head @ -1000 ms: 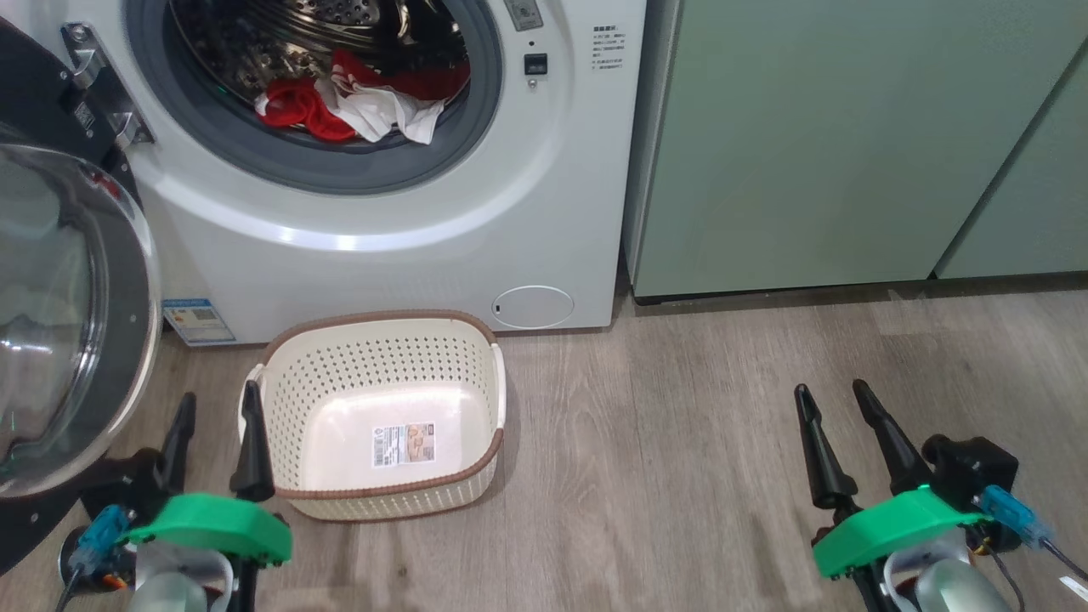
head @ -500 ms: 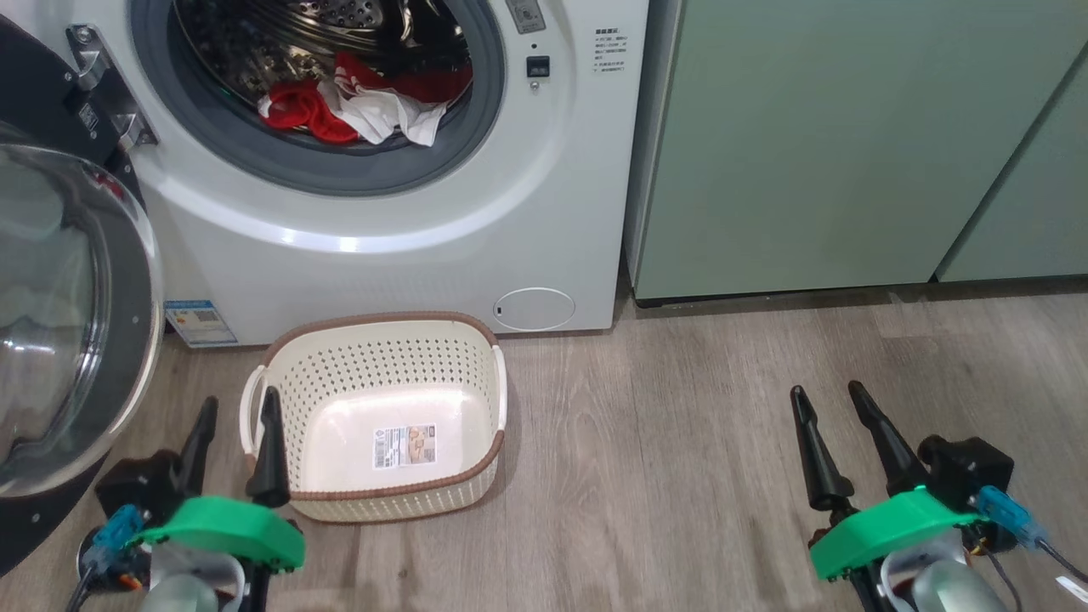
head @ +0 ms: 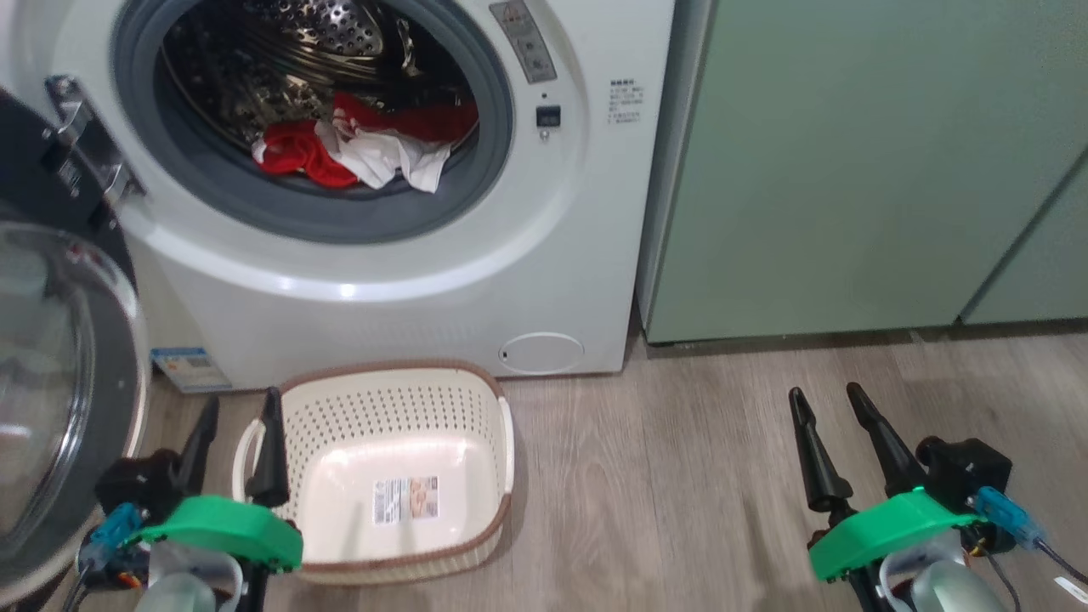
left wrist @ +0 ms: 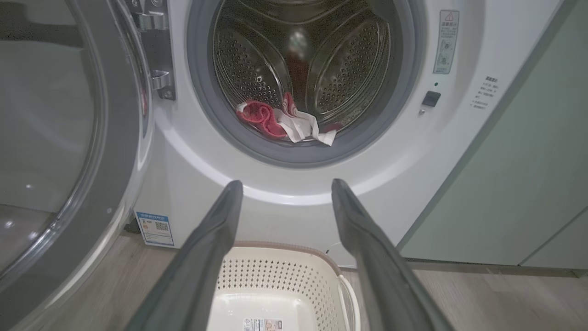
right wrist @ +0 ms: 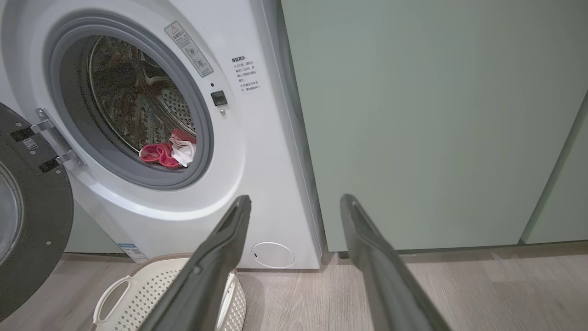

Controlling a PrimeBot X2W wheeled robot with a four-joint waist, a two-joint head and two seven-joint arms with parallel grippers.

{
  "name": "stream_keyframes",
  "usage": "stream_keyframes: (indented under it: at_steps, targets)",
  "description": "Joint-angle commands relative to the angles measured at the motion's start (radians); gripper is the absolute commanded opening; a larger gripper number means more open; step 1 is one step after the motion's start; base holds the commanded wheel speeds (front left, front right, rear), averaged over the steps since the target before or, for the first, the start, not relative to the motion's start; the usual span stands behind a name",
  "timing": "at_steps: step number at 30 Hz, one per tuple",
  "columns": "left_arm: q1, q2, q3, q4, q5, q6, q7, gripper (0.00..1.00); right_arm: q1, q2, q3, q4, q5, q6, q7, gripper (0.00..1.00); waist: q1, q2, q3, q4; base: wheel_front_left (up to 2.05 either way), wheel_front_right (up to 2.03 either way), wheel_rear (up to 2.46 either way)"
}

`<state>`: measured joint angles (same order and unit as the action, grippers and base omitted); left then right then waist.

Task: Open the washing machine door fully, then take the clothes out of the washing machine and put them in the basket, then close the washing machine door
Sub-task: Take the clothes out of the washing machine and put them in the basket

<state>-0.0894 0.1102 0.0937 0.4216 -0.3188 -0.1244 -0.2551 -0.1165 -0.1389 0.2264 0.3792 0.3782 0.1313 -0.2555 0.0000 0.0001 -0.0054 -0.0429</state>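
Note:
The white washing machine (head: 408, 289) stands with its door (head: 59, 399) swung wide open to the left, glass bowl facing out. Red and white clothes (head: 357, 153) lie at the drum's front lip, also the clothes (left wrist: 282, 122) and the clothes (right wrist: 167, 151). The cream basket (head: 489, 382) sits on the floor under the opening, with nothing in it but its label. My left gripper (head: 240, 404) hangs open at the basket's left handle, holding nothing. My right gripper (head: 824, 395) is open over bare floor to the right. In the wrist views the left gripper (left wrist: 284, 184) and the right gripper (right wrist: 296, 200) point toward the machine.
Pale green cabinets (head: 858, 161) stand right of the machine. Grey wood floor (head: 680, 476) spreads between basket and right gripper. The open door (left wrist: 59, 138) crowds my left arm's left side. A small round hatch (head: 541, 353) and a blue sticker (head: 189, 367) mark the machine's base.
The head camera has tilted up, so machine and basket sit lower in the picture. My left gripper shifted slightly right toward the basket handle a second ago. The right gripper has risen slightly.

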Motion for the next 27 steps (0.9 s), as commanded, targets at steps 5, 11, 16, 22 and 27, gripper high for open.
stream_keyframes:
  at_steps: [5, 11, 16, 22, 27]
  targets:
    - [-0.066, 0.018, 0.036, -0.041, -0.007, -0.006, -0.007, 1.0, -0.028, -0.001, 0.018, -0.029, -0.002, -0.001, -0.006, 1.0, 0.0, -0.0001, 0.005, -0.001, 1.83, -1.61, -0.23]
    - [-0.068, 0.017, 0.028, -0.03, -0.002, -0.006, -0.007, 1.0, -0.03, 0.0, 0.021, -0.028, -0.001, -0.001, -0.006, 1.0, 0.0, -0.0001, 0.007, -0.004, 1.03, -1.03, 0.0]
    - [-0.081, 0.017, 0.015, 0.015, 0.011, -0.006, -0.007, 1.0, -0.031, 0.002, 0.023, -0.029, -0.003, -0.001, -0.006, 1.0, 0.0, -0.0001, 0.013, -0.008, 0.11, -0.11, 0.0]
    - [-0.149, 0.029, -0.012, 0.121, 0.03, -0.006, -0.007, 1.0, -0.041, 0.0, 0.031, -0.031, 0.0, -0.001, -0.006, 1.0, 0.0, -0.0001, 0.036, -0.019, 0.0, 0.0, 0.0]
    - [-0.269, 0.048, -0.065, 0.232, 0.004, -0.006, 0.058, 1.0, -0.062, -0.001, 0.04, -0.036, 0.0, -0.001, -0.006, 1.0, 0.0, -0.0001, 0.087, -0.043, 0.0, 0.0, 0.0]
